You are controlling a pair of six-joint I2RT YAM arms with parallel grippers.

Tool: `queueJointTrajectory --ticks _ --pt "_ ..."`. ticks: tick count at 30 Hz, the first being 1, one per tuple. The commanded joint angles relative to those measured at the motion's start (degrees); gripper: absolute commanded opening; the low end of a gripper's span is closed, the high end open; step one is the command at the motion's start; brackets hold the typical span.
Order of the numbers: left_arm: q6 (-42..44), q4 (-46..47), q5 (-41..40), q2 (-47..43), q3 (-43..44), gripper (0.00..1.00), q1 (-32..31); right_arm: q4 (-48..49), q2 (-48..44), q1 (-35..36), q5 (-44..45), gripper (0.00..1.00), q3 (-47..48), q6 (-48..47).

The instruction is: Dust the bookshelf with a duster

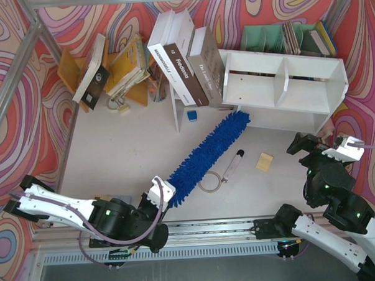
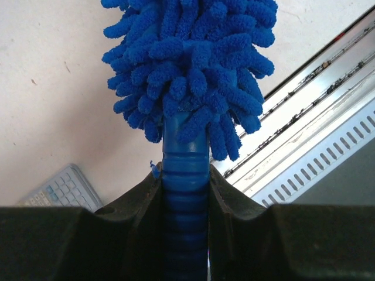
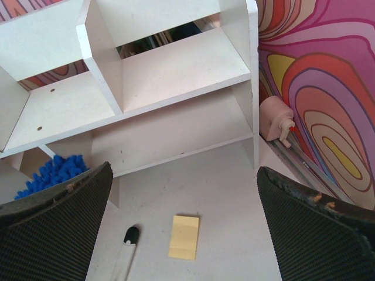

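The white bookshelf (image 1: 284, 80) stands at the back right, its two compartments split by a divider; it also fills the top of the right wrist view (image 3: 146, 76). The blue fluffy duster (image 1: 207, 155) lies diagonally across the table, its tip at the shelf's lower left corner. My left gripper (image 1: 160, 194) is shut on the duster's ribbed blue handle (image 2: 185, 187), with the shaggy head (image 2: 190, 64) just beyond the jaws. My right gripper (image 1: 317, 145) is open and empty, in front of the shelf's right end. The duster's tip shows in the right wrist view (image 3: 55, 172).
A black-and-white marker (image 1: 233, 165) and a yellow sticky pad (image 1: 264, 161) lie in front of the shelf. Large books (image 1: 184, 60) lean left of it, a green file rack (image 1: 282, 38) stands behind. A calculator (image 2: 58, 190) lies near my left gripper. A wooden book stand (image 1: 110, 72) holds books at back left.
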Motion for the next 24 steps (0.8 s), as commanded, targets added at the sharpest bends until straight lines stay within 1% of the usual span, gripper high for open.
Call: queueJointTrajectory --ticks 1,7,11,13,18,24 --pt "-5.0 -0.4 0.7 1.5 -1.4 0.00 0.3 0.6 0.7 0.4 0.9 0.99 0.0 0.0" --pt "-5.2 2.5 0.7 2.2 -3.8 0.00 1.2 0.1 -0.3 0.4 1.1 0.99 0.1 0.4" --pt "-3.3 9.2 2.8 3.2 -6.6 0.00 3.3 0.1 -0.5 0.4 1.1 0.99 0.1 0.5" --pt "-2.5 11.0 3.8 4.9 -6.8 0.00 4.2 0.1 -0.4 0.4 1.1 0.99 0.1 0.5" --pt "-0.7 13.1 6.2 8.9 -6.6 0.00 6.5 -0.2 -0.6 0.4 1.0 0.99 0.1 0.7" --pt "0.0 13.8 8.8 9.0 -7.0 0.00 8.8 -0.3 -0.9 0.4 1.1 0.99 0.1 0.8"
